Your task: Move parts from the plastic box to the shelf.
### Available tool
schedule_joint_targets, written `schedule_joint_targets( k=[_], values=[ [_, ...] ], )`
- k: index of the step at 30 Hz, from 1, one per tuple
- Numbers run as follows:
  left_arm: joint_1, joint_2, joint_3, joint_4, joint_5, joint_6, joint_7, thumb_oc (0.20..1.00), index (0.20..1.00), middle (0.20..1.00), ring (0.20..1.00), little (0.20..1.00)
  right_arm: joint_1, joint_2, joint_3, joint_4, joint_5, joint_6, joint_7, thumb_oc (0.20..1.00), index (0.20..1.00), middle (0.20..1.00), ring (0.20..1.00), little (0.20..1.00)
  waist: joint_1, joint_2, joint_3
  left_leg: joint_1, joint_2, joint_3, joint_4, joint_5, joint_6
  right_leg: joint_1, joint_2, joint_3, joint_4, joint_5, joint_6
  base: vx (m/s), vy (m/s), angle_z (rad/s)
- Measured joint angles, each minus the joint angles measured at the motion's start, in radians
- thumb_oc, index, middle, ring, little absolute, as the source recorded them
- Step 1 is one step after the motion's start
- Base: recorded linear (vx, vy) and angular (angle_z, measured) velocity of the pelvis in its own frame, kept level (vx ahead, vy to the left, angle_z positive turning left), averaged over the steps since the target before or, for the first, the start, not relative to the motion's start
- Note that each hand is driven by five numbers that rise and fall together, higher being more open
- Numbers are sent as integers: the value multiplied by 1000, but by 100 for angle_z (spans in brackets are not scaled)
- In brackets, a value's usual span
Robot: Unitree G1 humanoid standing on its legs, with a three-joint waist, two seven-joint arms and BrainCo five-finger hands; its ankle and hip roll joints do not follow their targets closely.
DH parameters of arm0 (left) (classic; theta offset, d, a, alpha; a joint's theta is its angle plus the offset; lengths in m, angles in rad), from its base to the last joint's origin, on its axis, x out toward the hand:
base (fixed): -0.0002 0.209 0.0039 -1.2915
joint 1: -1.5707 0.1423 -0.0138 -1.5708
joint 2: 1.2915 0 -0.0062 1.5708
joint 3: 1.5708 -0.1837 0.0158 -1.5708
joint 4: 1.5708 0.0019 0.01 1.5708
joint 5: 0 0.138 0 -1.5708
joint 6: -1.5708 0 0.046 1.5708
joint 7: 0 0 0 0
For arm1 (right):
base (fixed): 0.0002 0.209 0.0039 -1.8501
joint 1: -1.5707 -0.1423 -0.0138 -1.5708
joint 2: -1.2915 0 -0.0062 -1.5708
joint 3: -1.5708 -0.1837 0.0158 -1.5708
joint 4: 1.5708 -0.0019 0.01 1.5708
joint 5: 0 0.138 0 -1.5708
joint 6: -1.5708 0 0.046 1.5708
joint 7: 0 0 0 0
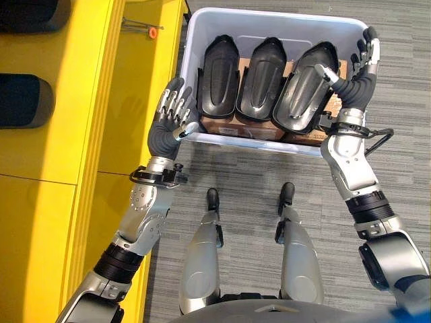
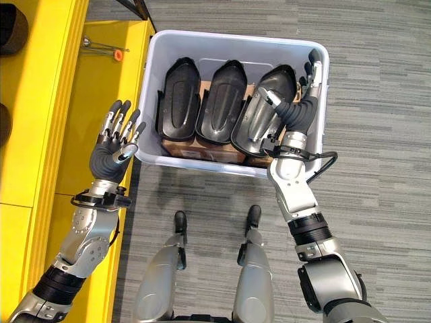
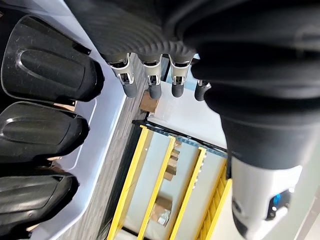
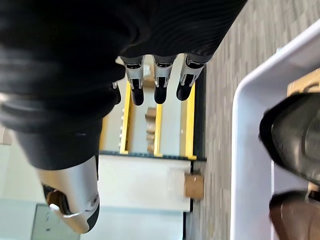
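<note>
The plastic box [image 1: 195,40] sits on the grey floor [image 2: 377,101] in the upper middle of the head views, holding three black parts [image 1: 259,79] side by side on brown cardboard [image 1: 222,125]. The left hand [image 1: 174,108] hovers just beside the box's left wall, fingers straight and released, holding nothing. The right hand [image 1: 360,64] is raised at the box's right rim, fingers extended, thumb next to the rightmost part; whether it touches is hard to tell. The yellow shelf [image 1: 81,101] runs down the left of the frame, cut off by the edge. The wrist views add distant yellow racking [image 3: 165,190] past the straight fingers [image 4: 160,80].
</note>
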Motion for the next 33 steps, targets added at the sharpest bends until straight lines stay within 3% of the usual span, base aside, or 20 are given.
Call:
schedule_joint_targets(
  k=[12, 33],
  values=[
    [-11, -1, -38, 0, 0, 0, 2, 1000, 1000, 1000, 1000, 1000, -5, 1, -45, 169, -13, 21, -74, 1000, 1000, 1000, 1000, 1000, -2, 18, -4, -13, -2, 16, -1, 0, 0, -27, 0, 18, 5, 1, 1, -1, 1, -3],
    [-42, -6, -81, 0, -9, 0, 1, 1000, 1000, 1000, 1000, 1000, -88, 10, 4, 382, 67, 25, -34, 1000, 1000, 1000, 1000, 1000, -1, 51, -1, -42, -2, 27, 0, 3, -4, -68, 1, 29, 16, 1, 2, -2, -1, -1]
  ],
)
